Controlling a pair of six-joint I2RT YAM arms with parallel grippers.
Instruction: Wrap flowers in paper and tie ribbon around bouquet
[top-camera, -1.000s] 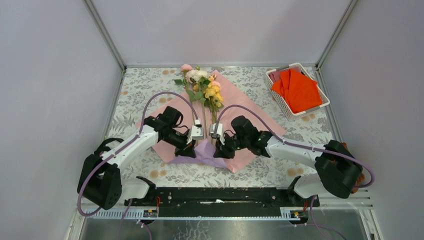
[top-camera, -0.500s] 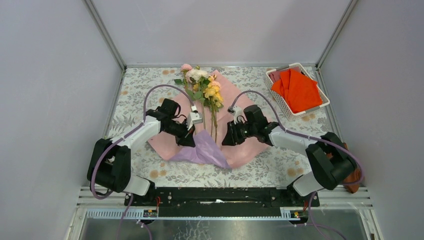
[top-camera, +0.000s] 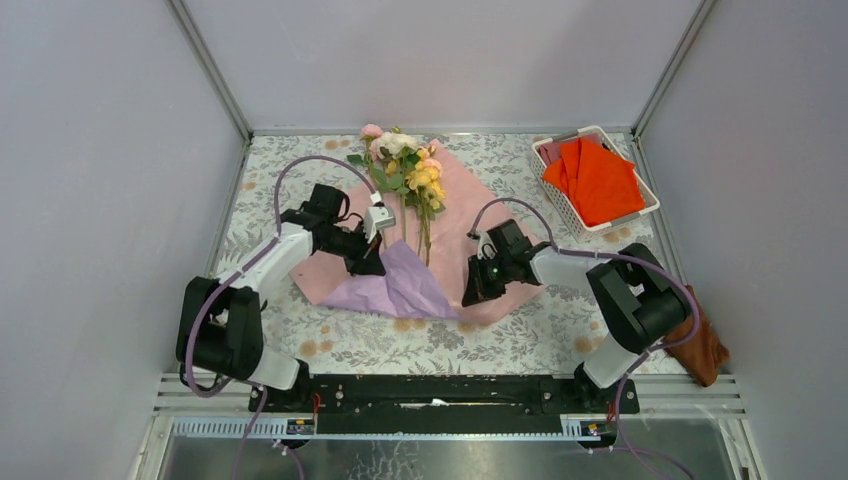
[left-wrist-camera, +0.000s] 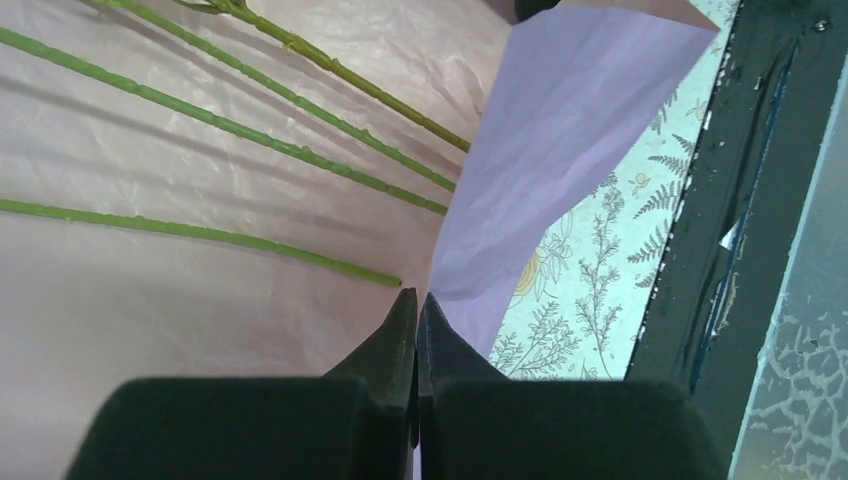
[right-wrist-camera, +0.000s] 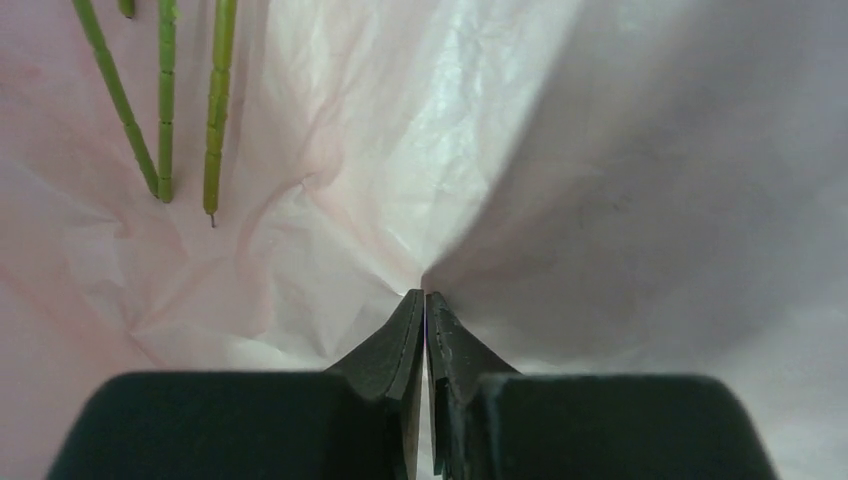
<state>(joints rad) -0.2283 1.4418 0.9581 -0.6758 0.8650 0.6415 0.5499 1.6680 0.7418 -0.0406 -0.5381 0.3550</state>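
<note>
On the bench (top-camera: 290, 345), the paper (top-camera: 470, 215) lies centrally under the flowers (top-camera: 405, 172). The left pincer (left-wrist-camera: 416, 305) grips its near lilac flap and the right pincer (right-wrist-camera: 424, 300) pinches its right side. Best to draw both over the stems (left-wrist-camera: 250, 130) slowly and evenly, to avoid tearing.

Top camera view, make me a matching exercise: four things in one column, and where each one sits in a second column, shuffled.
1 flowers
2 orange-red cloth
3 brown cloth
4 lilac flap of the paper

A in the white basket, far right
B at the table's near right corner
C turned up at the stem ends
D on the pink face, blooms far

Pairs: 1-D, 2-A, 3-B, 4-C
</note>
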